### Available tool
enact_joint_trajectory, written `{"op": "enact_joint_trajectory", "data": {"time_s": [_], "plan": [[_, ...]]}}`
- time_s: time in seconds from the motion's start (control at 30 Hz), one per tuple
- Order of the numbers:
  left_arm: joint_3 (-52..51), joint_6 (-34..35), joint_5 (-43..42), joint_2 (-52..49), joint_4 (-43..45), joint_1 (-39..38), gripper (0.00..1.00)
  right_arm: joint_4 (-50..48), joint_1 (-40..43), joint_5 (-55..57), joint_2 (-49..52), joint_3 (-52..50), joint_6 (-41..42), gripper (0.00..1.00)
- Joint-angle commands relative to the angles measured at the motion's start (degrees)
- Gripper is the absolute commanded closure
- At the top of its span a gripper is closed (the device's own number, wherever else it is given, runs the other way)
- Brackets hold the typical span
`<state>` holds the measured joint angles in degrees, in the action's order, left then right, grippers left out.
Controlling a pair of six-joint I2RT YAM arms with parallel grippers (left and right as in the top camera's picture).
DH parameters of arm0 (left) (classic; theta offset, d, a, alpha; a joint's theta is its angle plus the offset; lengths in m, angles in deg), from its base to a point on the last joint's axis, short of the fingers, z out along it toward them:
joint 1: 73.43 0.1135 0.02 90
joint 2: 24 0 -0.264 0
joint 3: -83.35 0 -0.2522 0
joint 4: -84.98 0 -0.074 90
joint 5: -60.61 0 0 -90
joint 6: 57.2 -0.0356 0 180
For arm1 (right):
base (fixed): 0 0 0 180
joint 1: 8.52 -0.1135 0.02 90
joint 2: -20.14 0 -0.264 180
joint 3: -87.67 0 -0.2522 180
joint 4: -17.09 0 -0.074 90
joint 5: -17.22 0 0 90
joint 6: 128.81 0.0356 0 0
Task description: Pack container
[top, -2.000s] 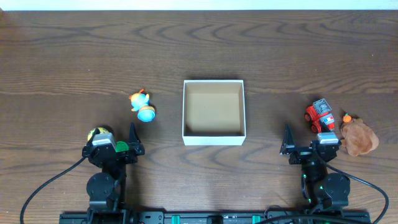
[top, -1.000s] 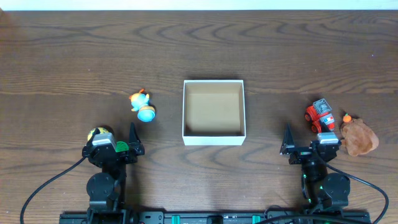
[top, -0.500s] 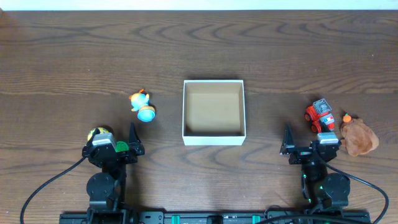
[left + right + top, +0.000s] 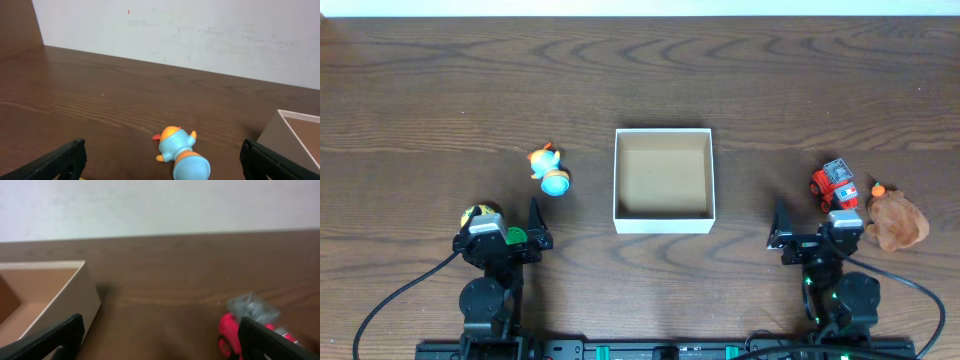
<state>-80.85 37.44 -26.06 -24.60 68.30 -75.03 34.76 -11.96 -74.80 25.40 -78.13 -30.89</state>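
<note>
The container [image 4: 663, 223], a square white-walled box with a brown cardboard inside, sits empty at the table's middle. A blue and orange toy [image 4: 551, 171] lies to its left. A red toy truck [image 4: 835, 186] and a brown plush [image 4: 897, 221] lie to its right. My left gripper [image 4: 502, 228] is open and empty near the front edge, below the blue toy [image 4: 180, 152], which lies ahead between its fingers [image 4: 162, 145]. My right gripper [image 4: 815, 232] is open and empty, just in front of the truck [image 4: 247, 325], with the container's wall [image 4: 75, 300] at its left.
A small yellow and green toy [image 4: 480, 213] lies right beside the left gripper's left finger. A white wall runs along the table's far edge [image 4: 200, 35]. Bare dark wood lies behind the container and between it and both grippers.
The right arm has shifted slightly and its wrist view is blurred. The left arm and the toys have not moved.
</note>
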Motion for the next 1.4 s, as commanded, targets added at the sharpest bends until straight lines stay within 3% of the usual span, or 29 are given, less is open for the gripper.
{"op": "enact_joint_trajectory", "data": {"time_s": [0.0,0.17,0.37,0.6,0.7,0.83,0.97,1.1,1.37], "plan": [[-0.3,1.8,-1.5,-0.2,-2.7,0.3,0.02,0.3,0.4,-3.4,3.7,2.2,3.0,0.01],[7.8,3.1,-2.9,-5.1,-8.9,0.3,0.02,2.7,0.4,-3.4,13.0,10.6,3.0,0.01],[22.9,3.1,-2.9,-18.0,-17.6,0.3,0.02,12.9,0.5,-3.4,28.2,28.3,-0.3,0.01],[41.4,3.1,-2.9,-34.7,-36.7,0.3,0.02,41.2,5.6,-3.4,50.4,58.6,-12.1,0.01],[45.8,3.1,-2.9,-38.9,-42.7,0.3,0.02,52.5,10.7,-3.4,59.3,69.8,-14.0,0.01],[46.7,3.1,-2.9,-40.9,-45.5,0.3,0.02,64.9,16.7,-0.6,69.5,80.9,-23.2,0.01],[46.7,3.1,-2.9,-40.8,-46.3,0.3,0.02,67.4,19.8,3.2,76.1,84.7,-24.1,0.01],[46.7,3.1,-2.9,-40.8,-46.3,0.3,0.02,67.1,19.7,3.1,81.2,84.6,-31.9,0.01],[46.7,3.1,-2.9,-40.9,-45.5,0.3,0.02,66.5,18.9,2.9,92.9,84.6,-38.3,0.01]]}}
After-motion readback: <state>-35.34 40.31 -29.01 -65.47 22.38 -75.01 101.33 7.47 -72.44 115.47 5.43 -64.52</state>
